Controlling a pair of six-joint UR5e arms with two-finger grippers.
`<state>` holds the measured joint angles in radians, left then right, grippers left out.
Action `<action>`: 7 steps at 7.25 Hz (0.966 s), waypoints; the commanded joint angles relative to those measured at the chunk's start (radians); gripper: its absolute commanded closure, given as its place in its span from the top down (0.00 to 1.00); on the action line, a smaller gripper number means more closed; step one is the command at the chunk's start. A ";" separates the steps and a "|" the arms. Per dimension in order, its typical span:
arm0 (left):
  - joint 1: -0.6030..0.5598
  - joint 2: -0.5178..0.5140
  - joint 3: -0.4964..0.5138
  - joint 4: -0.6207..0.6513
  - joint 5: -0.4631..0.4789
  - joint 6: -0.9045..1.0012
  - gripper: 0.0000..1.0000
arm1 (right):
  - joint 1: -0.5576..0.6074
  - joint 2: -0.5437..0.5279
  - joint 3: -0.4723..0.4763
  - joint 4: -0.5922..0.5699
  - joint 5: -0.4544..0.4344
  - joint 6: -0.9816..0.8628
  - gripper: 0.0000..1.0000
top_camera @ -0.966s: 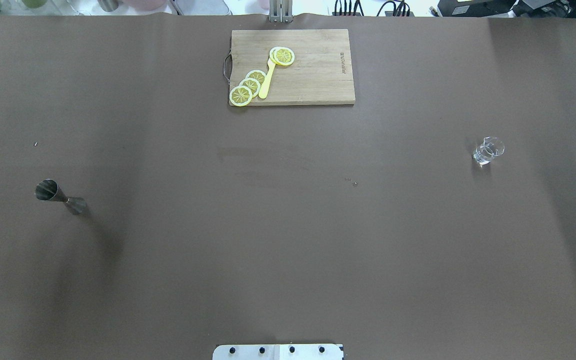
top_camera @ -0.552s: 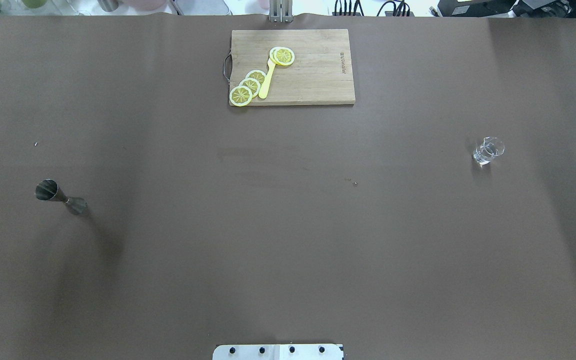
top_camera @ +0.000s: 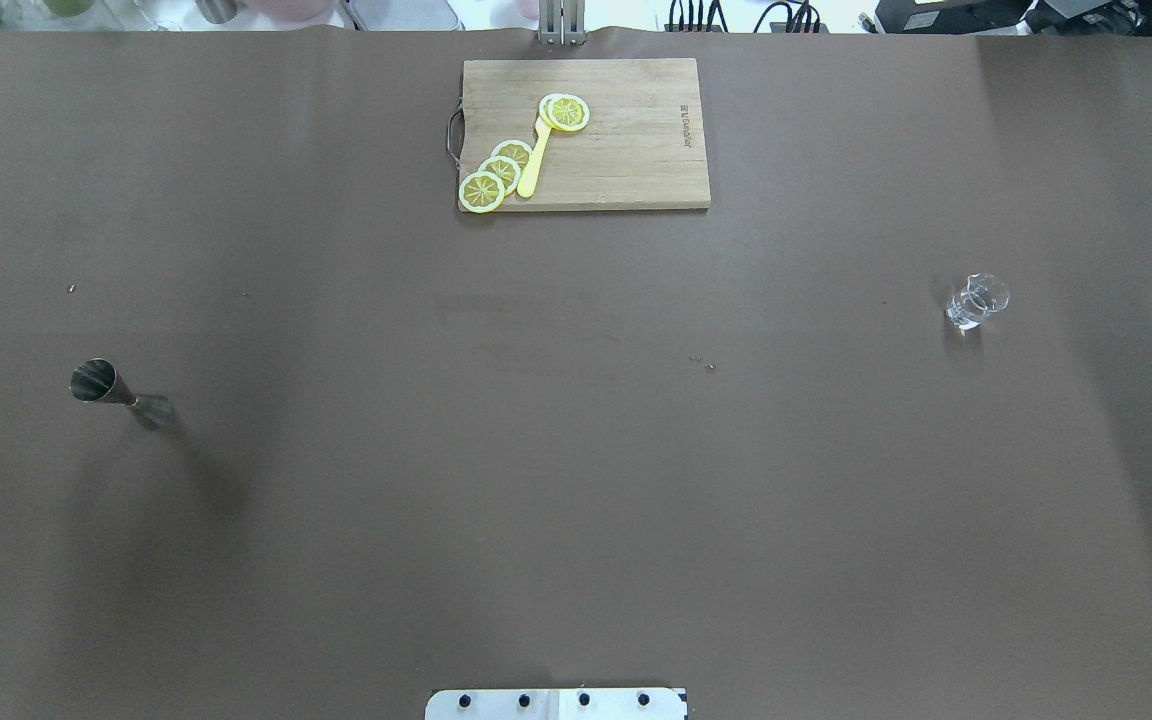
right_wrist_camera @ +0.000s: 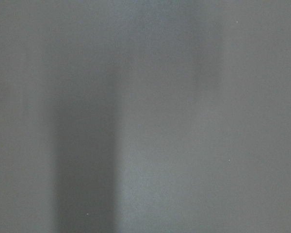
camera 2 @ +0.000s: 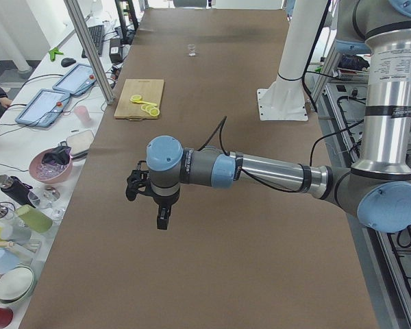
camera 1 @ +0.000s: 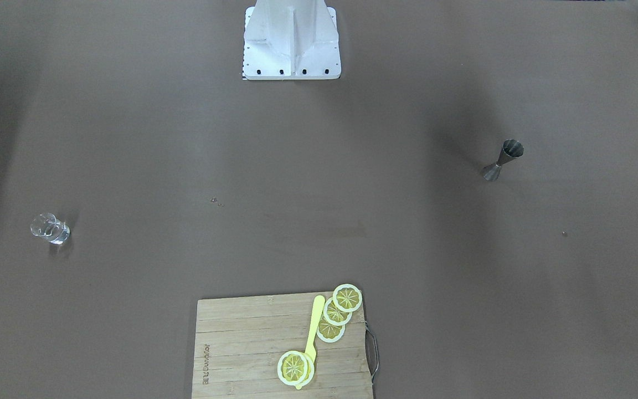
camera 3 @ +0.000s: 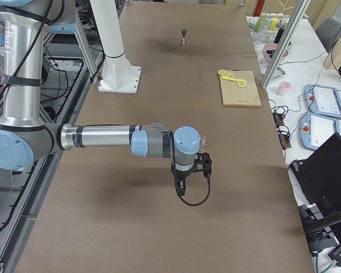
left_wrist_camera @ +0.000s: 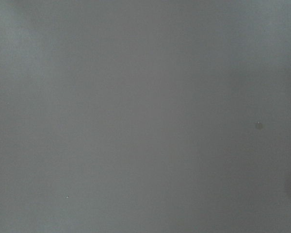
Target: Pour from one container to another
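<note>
A steel double-ended jigger (top_camera: 121, 395) stands on the brown table at my left; it also shows in the front view (camera 1: 503, 159) and far off in the right-side view (camera 3: 183, 36). A small clear glass (top_camera: 976, 300) stands at my right, seen too in the front view (camera 1: 50, 229). My left gripper (camera 2: 161, 216) hangs over the table's left end, away from the jigger, and shows only in the left-side view. My right gripper (camera 3: 181, 187) hangs past the glass and shows only in the right-side view. I cannot tell whether either is open or shut.
A wooden cutting board (top_camera: 636, 150) with lemon slices (top_camera: 496, 172) and a yellow utensil (top_camera: 534, 160) lies at the far middle edge. The robot's white base (camera 1: 291, 39) stands at the near middle. Bowls and bottles (camera 2: 27, 205) crowd a side bench.
</note>
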<state>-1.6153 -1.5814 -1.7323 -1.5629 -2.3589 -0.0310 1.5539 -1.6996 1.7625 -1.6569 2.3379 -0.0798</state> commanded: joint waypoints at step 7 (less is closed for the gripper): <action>0.009 -0.008 -0.029 -0.208 -0.002 -0.229 0.98 | -0.003 0.001 0.023 -0.001 0.024 0.002 1.00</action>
<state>-1.6088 -1.5923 -1.7547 -1.7338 -2.3601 -0.2202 1.5529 -1.6997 1.7830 -1.6584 2.3605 -0.0790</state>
